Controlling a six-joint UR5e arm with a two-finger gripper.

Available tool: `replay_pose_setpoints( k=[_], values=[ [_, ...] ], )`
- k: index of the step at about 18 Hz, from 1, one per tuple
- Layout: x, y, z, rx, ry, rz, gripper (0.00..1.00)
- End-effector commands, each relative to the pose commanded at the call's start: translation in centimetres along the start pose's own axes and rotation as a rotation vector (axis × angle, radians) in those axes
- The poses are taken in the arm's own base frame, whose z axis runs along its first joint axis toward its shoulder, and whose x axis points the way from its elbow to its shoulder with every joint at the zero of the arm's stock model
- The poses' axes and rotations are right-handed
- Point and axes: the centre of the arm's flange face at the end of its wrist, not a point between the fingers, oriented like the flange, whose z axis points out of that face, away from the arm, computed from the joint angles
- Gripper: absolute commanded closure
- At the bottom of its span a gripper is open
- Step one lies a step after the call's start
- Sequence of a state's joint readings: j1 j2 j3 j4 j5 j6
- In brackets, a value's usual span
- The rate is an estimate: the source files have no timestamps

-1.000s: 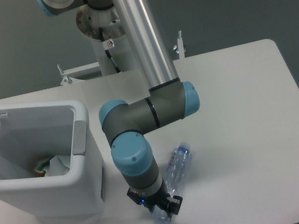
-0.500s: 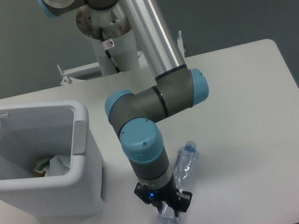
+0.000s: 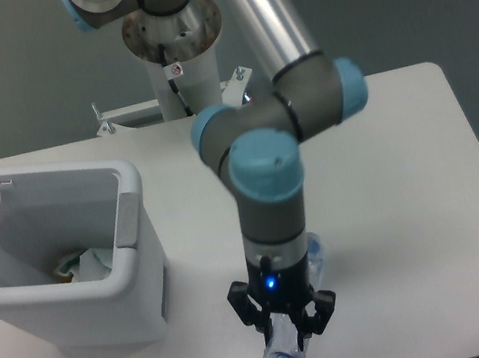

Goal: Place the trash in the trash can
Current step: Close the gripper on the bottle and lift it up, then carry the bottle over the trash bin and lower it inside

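gripper [image 3: 286, 329]: clamped on the bottle [image 3: 287, 355] | bottle: clear, held between the fingers, its lower end sticking out below them, another part showing behind the wrist, lifted over the table [image 3: 410, 206] near its front edge | bin [image 3: 131, 243]: at left, lid open, crumpled wrapper [image 3: 83, 263] inside | bottle well right of bin

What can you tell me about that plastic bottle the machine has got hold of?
The bottle is clear, crumpled-looking plastic with a bluish tint. Most of it is hidden behind the arm: one rounded end pokes out below the gripper, and a sliver shows beside the wrist higher up. The black fingers sit on either side of it and appear closed on it. It lies over the front part of the white table, to the right of the bin. It is lifted clear.
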State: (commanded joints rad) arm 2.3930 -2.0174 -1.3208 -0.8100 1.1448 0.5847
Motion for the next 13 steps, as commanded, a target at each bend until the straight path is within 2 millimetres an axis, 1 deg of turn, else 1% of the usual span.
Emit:
replay_pose_setpoints(
  k=[3,5,6,10,13],
  values=[
    [1.2,-2.4,-4.4,0.114,0.061,-0.042,0.82],
    [2.2,-3.8,-6.8,0.180,0.110,-0.061,0.82],
    [2.7,-4.3,-7.5,0.205,0.135,-0.065,0.82],
    [4.2,-6.4,-11.8,0.304,0.212,-0.070,0.82],
    [4.9,-8.3,-14.2,0.367,0.260,-0.076,0.82]
  ],
)
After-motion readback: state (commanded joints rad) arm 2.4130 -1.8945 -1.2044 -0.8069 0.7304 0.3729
